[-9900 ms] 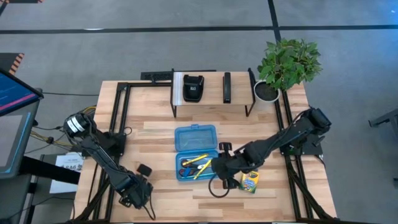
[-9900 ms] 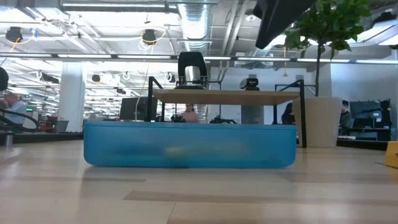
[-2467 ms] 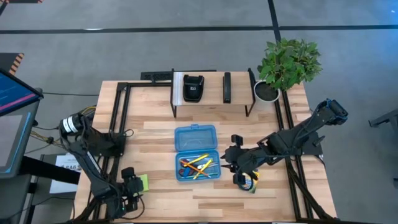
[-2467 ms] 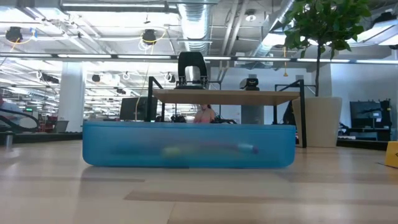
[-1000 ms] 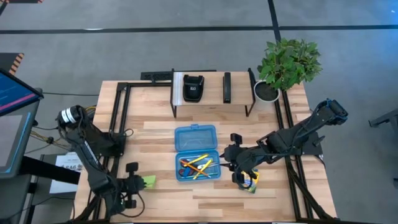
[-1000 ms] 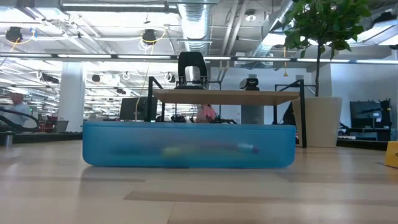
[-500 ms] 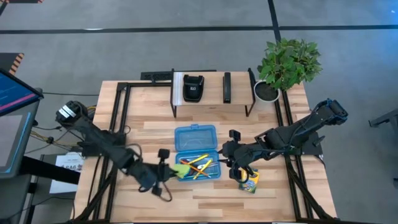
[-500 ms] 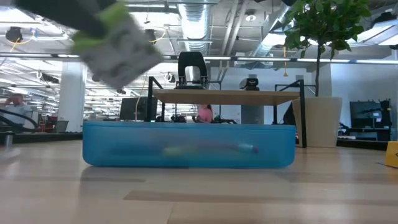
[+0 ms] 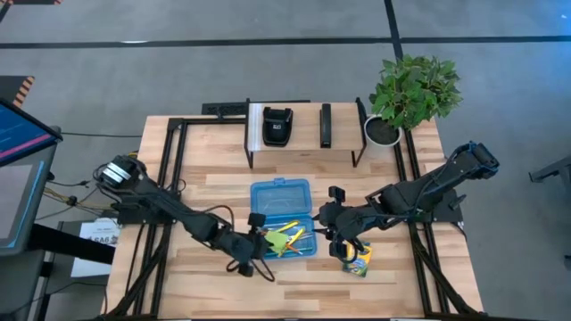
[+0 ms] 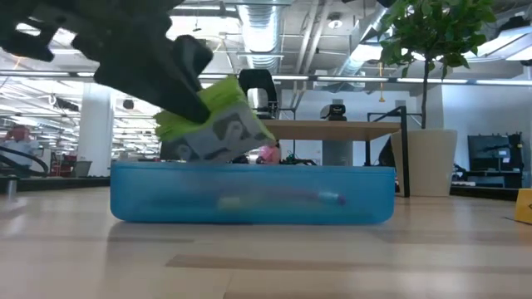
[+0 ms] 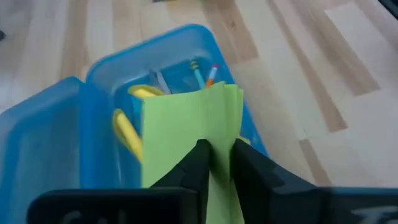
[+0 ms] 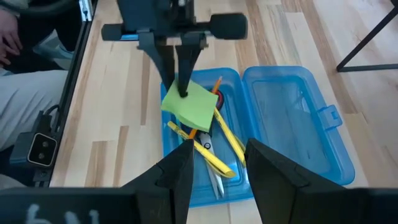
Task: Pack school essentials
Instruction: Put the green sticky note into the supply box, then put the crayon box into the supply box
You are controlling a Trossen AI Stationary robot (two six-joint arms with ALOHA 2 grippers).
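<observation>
Over the case's (image 9: 282, 221) 7 o'clock corner, the left gripper (image 9: 259, 242) pinches the sticky pad (image 9: 276, 239); released askew, it could catch the rim, while the right gripper (image 9: 342, 234) waits spread wide at 3 o'clock.

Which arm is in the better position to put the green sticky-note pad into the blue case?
Left. The left gripper is shut on the green sticky-note pad, just above the open blue case.
</observation>
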